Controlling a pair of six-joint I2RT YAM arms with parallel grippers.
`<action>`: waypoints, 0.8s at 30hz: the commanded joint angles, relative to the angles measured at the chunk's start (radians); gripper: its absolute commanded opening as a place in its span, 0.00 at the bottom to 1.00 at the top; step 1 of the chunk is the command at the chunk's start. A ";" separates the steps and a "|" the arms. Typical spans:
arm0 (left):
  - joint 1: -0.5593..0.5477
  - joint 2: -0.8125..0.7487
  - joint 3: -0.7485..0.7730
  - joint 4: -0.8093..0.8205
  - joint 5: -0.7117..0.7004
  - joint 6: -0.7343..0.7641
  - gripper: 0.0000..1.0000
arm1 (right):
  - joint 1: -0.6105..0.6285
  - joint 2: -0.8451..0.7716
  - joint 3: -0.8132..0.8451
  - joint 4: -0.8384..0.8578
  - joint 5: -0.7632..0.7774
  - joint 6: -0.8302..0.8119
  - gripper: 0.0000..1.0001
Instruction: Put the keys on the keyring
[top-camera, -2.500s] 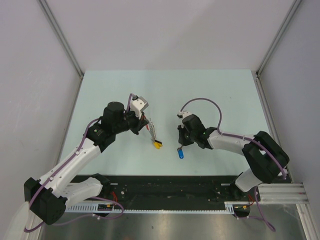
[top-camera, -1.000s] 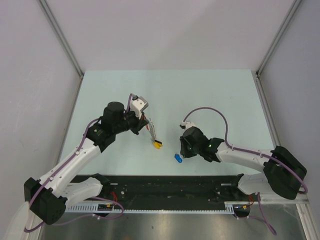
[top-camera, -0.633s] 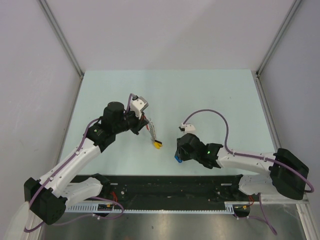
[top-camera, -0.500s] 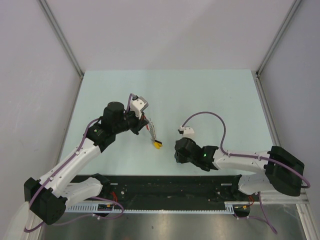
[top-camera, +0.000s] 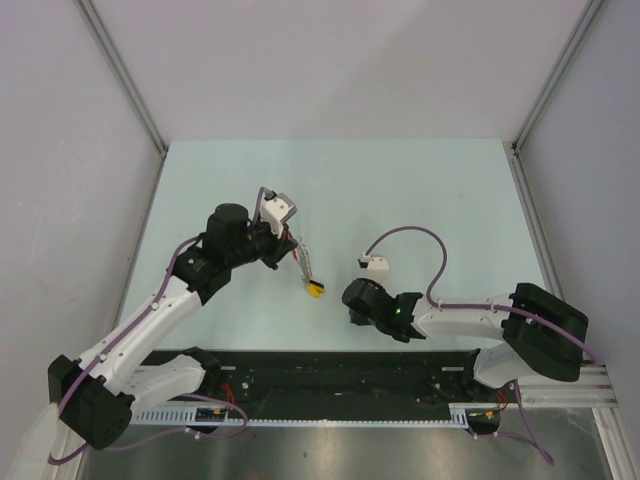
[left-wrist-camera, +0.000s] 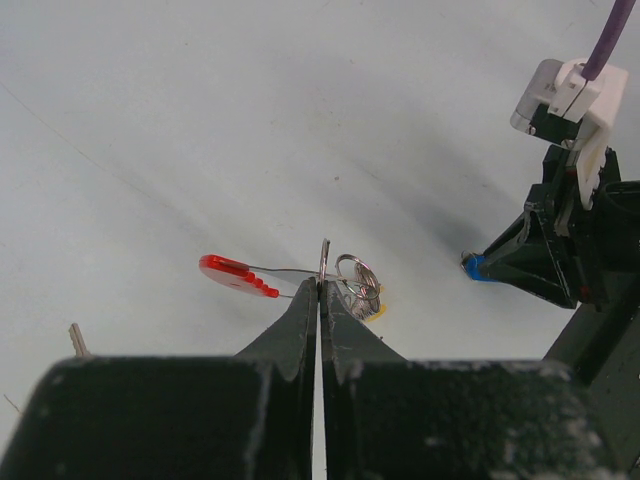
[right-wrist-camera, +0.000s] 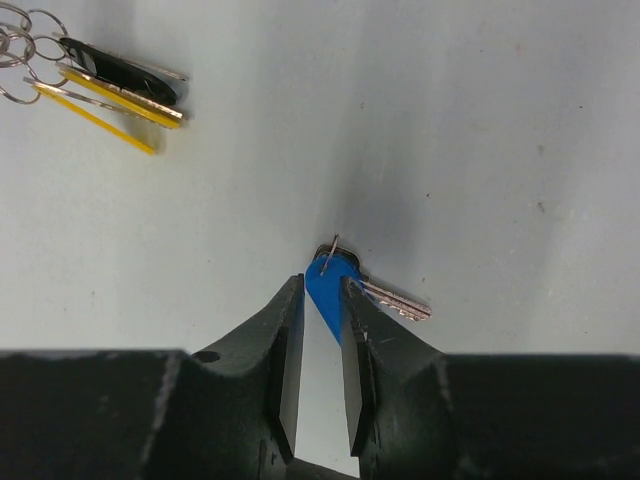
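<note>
This is a robotics lab test cell. A pale green table (top-camera: 420, 190) is boxed in by plain grey panels (top-camera: 330, 60) set between bare aluminium posts (top-camera: 120, 70). Two white-and-black robot arms, the left arm (top-camera: 140, 325) and the right arm (top-camera: 470, 318), are bolted to a black rail (top-camera: 330, 385) at the near edge. Purple cables (top-camera: 410, 232) loop along the arms, and the surroundings carry no furniture or decoration.

No legible text, label, brand, number or sign appears in any view. The blue-capped silver metal key (right-wrist-camera: 330, 275) and the grey metal keyring (right-wrist-camera: 115, 75) bear no readable marking.
</note>
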 joint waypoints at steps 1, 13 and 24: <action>0.006 -0.018 0.048 0.029 0.006 0.011 0.00 | 0.004 0.030 0.022 0.047 0.045 0.023 0.24; 0.007 -0.019 0.048 0.029 0.006 0.009 0.00 | 0.001 0.060 0.039 0.053 0.053 0.023 0.22; 0.007 -0.021 0.048 0.029 0.008 0.009 0.00 | 0.006 0.061 0.060 0.052 0.093 0.025 0.27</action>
